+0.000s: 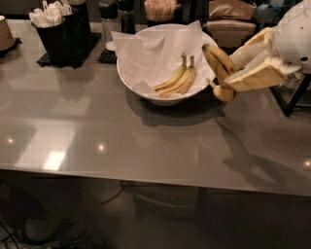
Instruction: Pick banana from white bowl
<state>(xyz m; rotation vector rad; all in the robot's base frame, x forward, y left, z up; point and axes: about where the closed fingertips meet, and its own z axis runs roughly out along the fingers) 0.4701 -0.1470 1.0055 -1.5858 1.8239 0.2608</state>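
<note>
My gripper [232,73] is at the right of the camera view, shut on the banana [217,62]. The banana is thick, curved and yellow with brown speckles. I hold it in the air just right of the white bowl [141,82], above the grey table. The bowl is wide and round with a crinkled white paper liner. Two slimmer yellow bananas [176,80] with greenish stems lie inside it.
A black utensil holder [63,30] with white cutlery stands at the back left. Dark shakers [109,17] and a cup of sticks [160,9] stand behind the bowl. A black wire rack [291,95] is at the right edge. The grey table [146,141] stretches toward me.
</note>
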